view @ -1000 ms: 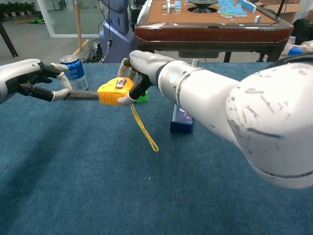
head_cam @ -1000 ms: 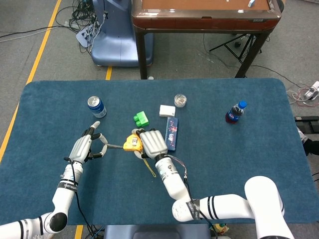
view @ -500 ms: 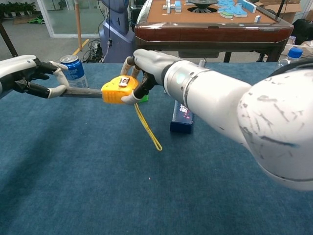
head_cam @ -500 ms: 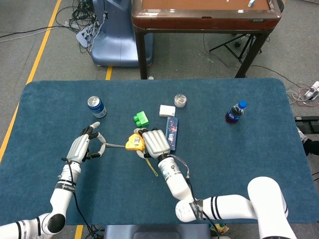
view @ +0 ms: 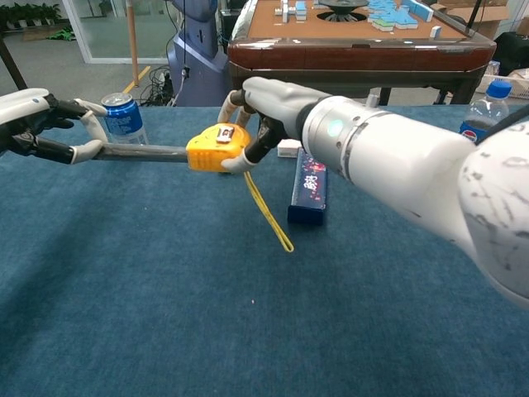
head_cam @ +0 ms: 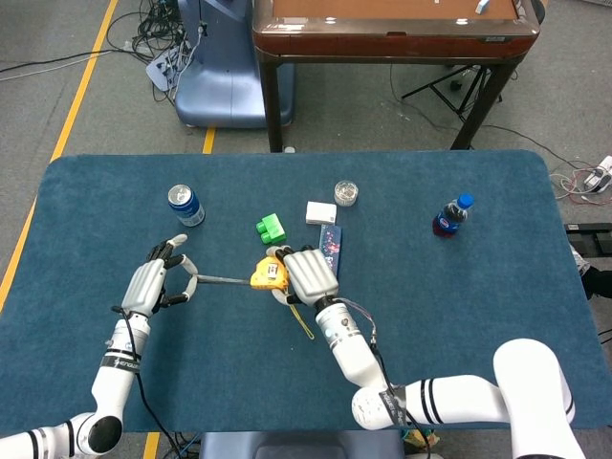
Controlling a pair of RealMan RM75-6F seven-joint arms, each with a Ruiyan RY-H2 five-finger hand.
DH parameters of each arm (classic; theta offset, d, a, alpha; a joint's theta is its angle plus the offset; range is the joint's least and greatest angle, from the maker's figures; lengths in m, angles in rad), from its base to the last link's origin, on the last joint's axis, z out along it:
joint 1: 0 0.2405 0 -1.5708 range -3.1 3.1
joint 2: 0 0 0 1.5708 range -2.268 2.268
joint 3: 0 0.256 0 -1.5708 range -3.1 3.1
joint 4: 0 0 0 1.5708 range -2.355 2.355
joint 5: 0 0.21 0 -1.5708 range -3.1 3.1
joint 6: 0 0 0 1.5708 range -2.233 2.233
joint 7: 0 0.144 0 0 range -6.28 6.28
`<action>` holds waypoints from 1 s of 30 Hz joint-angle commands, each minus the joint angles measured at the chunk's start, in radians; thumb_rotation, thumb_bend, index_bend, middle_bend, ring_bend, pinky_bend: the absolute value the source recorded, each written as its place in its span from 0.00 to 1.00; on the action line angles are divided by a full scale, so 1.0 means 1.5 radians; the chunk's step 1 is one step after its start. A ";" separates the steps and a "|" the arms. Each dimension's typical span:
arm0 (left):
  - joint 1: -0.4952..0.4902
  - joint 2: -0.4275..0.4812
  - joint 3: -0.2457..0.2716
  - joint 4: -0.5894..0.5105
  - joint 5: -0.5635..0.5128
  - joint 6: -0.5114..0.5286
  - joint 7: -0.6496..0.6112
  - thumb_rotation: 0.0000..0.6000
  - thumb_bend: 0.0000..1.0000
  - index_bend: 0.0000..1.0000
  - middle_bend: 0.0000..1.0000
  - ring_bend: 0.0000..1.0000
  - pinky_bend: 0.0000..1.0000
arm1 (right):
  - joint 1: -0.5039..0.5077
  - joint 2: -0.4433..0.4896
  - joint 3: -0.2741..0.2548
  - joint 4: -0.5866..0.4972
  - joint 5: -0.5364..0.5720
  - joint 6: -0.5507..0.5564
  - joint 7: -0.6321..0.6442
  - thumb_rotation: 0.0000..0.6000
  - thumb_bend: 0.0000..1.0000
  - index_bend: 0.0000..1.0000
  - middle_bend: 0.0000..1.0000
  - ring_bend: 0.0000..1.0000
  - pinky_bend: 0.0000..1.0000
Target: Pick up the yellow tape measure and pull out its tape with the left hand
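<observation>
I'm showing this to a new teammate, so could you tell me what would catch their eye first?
Near the table's middle, the right hand holds the yellow tape measure above the blue cloth, a yellow strap dangling from it. The left hand pinches the tape, drawn out leftward. A blue can stands behind the left hand.

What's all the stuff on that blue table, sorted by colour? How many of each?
Yellow: 1, tape measure
Green: 1, block
White: 1, small box
Blue: 2, can, flat box
Dark with blue cap: 1, bottle
Clear: 1, small round container
Total: 7
</observation>
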 commanded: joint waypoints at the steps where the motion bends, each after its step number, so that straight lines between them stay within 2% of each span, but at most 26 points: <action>1: 0.008 -0.001 0.006 0.006 0.016 0.012 -0.009 1.00 0.44 0.61 0.11 0.00 0.00 | -0.015 0.020 -0.014 -0.020 -0.012 0.006 0.001 1.00 0.72 0.62 0.59 0.49 0.28; 15: 0.036 0.008 0.035 0.045 0.106 0.045 -0.063 1.00 0.44 0.61 0.12 0.00 0.00 | -0.114 0.140 -0.092 -0.126 -0.076 0.028 0.059 1.00 0.72 0.62 0.59 0.49 0.28; 26: 0.049 0.033 0.048 0.055 0.135 0.046 -0.084 1.00 0.45 0.61 0.12 0.00 0.00 | -0.211 0.213 -0.162 -0.165 -0.159 0.061 0.133 1.00 0.72 0.62 0.60 0.49 0.28; 30: 0.057 0.045 0.049 0.053 0.136 0.048 -0.090 1.00 0.45 0.60 0.12 0.00 0.00 | -0.237 0.227 -0.177 -0.167 -0.180 0.066 0.152 1.00 0.72 0.62 0.60 0.49 0.28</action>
